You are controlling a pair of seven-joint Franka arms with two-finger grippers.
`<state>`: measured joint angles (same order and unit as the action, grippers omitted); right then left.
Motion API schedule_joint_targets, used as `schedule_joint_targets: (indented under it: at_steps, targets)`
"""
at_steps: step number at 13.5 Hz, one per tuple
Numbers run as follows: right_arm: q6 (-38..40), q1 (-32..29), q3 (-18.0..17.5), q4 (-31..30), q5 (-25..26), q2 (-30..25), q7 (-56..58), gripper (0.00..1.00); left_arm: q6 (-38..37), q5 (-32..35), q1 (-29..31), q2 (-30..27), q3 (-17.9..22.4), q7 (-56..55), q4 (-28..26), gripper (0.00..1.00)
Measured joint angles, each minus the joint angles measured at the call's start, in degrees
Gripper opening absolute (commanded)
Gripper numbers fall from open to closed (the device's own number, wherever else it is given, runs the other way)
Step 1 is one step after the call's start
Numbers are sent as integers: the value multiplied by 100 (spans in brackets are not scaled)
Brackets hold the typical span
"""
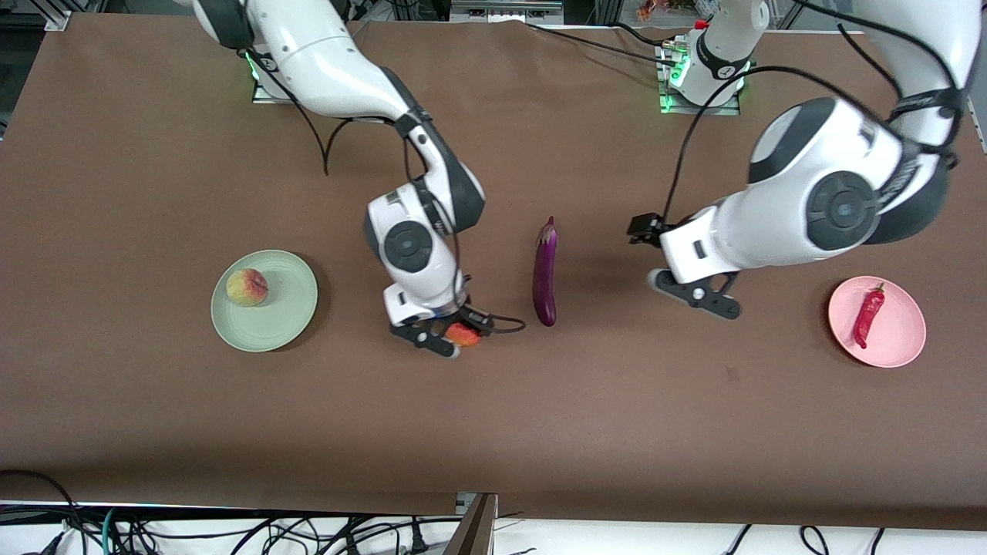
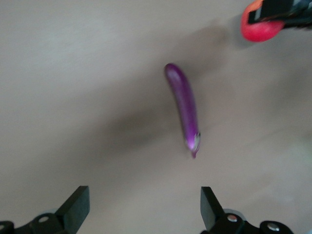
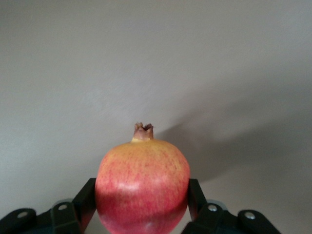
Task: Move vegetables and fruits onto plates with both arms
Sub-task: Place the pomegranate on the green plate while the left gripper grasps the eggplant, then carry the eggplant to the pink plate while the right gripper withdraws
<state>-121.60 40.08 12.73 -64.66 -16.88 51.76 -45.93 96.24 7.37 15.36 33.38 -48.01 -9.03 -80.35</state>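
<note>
The eggplant (image 1: 545, 271) lies on the brown counter (image 1: 154, 154) between the two arms, its long axis running toward the front camera, stem cap at the end nearer the robots' bases and rounded tip nearer the camera. The right gripper (image 1: 447, 337) points steeply down beside it, toward the right arm's end, jaws clamped on either side of the red pomegranate (image 3: 142, 187), whose small crown points away from the wrist. The left gripper (image 2: 144, 209) hangs over bare counter between the eggplant and the pink plate (image 1: 898, 339), forearm roughly level, jaws spread wide and holding nothing. The chili pepper (image 1: 868, 316) lies on the pink plate; the peach (image 1: 247, 287) sits on the green plate (image 1: 289, 312).
</note>
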Motion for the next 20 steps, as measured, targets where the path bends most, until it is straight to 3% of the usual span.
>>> schedule_joint_targets:
  at_steps: [3,5,10,13,14,15,16,17,18,20]
  targets:
    - [1036,-423,98,-151,1,-411,1271,7,2123,0,-147,200,13,-2,-1466,100]
    - [1271,-623,399,-753,1,-802,2342,7,3130,1,-241,446,25,10,-2096,100]
    - [1267,-750,1608,-2820,-4,-1796,4550,10,4463,1232,-892,907,446,6,-2354,100]
    - [1035,-787,1718,-3385,-95,-1933,4753,15,4928,1377,-1381,1119,886,-6,-2386,100]
    - [880,-766,1698,-3517,-134,-1929,4753,22,4966,1385,-1518,1167,985,-62,-2389,73]
    - [695,-749,1675,-3643,-155,-1921,4753,24,4979,1399,-1641,1192,1089,-98,-2391,37]
    - [502,-741,1655,-3746,-159,-1897,4753,38,4984,1451,-1749,1200,1189,-107,-2391,20]
    - [310,-738,1643,-3811,-168,-1842,4753,63,4991,1571,-1818,1200,1257,-149,-2391,4]
    - [154,-737,1637,-3835,-190,-1760,4753,100,4996,1668,-1837,1200,1280,-171,-2390,0]
    - [8,-742,1636,-3829,-208,-1660,4840,100,4997,1727,-1834,1187,1286,-163,-2369,0]
